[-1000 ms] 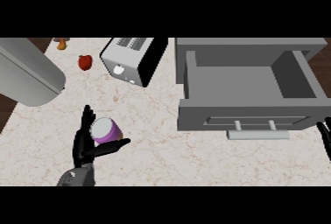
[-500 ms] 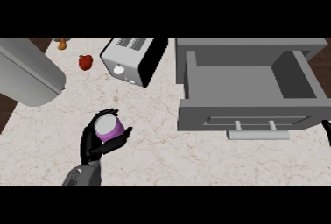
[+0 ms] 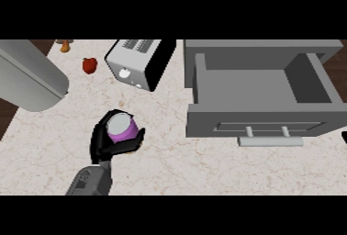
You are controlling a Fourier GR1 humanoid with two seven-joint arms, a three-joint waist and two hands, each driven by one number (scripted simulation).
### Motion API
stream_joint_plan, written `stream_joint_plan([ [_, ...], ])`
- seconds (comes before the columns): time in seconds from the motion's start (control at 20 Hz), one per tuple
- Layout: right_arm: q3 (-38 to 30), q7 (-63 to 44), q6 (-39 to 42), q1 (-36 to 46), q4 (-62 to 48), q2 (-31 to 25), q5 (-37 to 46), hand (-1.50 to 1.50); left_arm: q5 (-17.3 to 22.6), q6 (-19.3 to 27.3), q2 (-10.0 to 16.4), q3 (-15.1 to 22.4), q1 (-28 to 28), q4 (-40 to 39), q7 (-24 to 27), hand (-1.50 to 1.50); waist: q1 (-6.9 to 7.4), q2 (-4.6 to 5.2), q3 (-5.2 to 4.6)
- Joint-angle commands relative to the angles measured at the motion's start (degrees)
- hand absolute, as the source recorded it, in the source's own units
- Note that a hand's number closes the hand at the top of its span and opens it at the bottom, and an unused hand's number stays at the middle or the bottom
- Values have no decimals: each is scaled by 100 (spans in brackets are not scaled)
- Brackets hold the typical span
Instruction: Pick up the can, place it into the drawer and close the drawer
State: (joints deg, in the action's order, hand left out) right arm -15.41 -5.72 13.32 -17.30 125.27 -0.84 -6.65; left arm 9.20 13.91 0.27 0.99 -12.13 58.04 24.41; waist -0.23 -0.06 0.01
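The open drawer (image 3: pixel 257 123) sits at the worktop's (image 3: pixel 203 170) right rear. Toward the front edge, left of centre, the left hand (image 3: pixel 106 143) curls round the purple can (image 3: pixel 122 128), gripping its sides. The can looks rigid, light and smooth, so a mid-height side hold suits it. Only a sliver of the right hand (image 3: pixel 344 137) shows, and I cannot tell its state.

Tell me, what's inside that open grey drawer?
In the drawer only its bare grey floor shows. Its front wall may hide the strip nearest the robot. The purple can is outside, held in the left hand.
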Motion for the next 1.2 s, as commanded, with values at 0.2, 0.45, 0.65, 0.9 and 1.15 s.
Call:
stream_joint_plan([
  [0.2,-36,262,73,-209,15,79,3,-150,295,-754,679,-330,9,532,-295,150,-1,-3,0],
  [0.45,-79,392,144,-222,-200,81,-50,-150,261,-798,713,-280,-216,878,-793,150,-5,-2,1],
  [0.65,-122,-257,-4,-56,228,-118,-329,-150,63,-549,730,-12,-668,1479,-1606,150,-4,-8,2],
  [0.9,-22,204,-179,159,-263,80,51,-150,-218,-435,638,236,-748,2049,-1949,150,13,-1,2],
  [1.15,-77,-380,-213,-25,494,34,-155,-150,-436,-121,389,375,-1512,2109,-2630,150,-20,-2,-1],
])
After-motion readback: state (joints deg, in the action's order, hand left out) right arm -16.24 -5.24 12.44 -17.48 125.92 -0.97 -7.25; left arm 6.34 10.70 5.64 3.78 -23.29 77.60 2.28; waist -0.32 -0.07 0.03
